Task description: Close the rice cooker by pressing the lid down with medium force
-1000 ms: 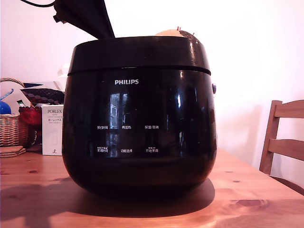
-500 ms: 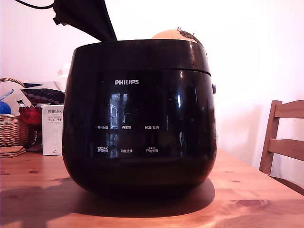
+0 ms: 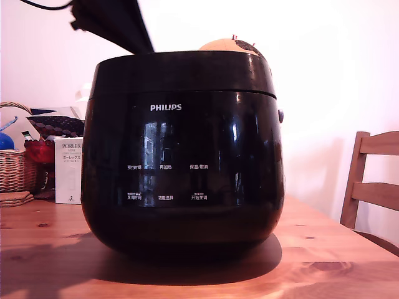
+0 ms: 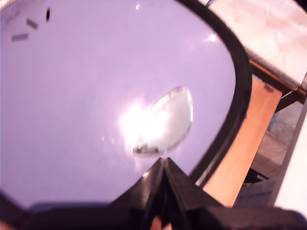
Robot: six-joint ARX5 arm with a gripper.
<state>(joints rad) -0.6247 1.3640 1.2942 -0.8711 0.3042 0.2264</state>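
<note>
The rice cooker (image 3: 181,156) stands in the middle of the exterior view, glossy black with white PHILIPS lettering. Its lid (image 3: 181,71) lies down on the body, with a thin seam showing only at the exterior view's right. My black arm (image 3: 112,25) slants down to the lid's top from the upper left of that view. In the wrist view the lid's shiny top (image 4: 96,96) fills the picture and carries an oval silver inset (image 4: 165,120). My gripper (image 4: 163,162) is shut, fingertips together with nothing between them, resting at the lid's surface by that inset.
The cooker sits on a wooden table (image 3: 324,249). At the exterior view's left are a wicker basket (image 3: 15,168), a white PORLEX box (image 3: 68,169) and stacked coasters (image 3: 15,198). A wooden chair (image 3: 371,180) stands at the right. A round tan object (image 3: 227,45) shows behind the lid.
The lid has sunk slightly onto the body: the seam that ran across the front one second ago now shows only at the right. The arm shifted a little.
</note>
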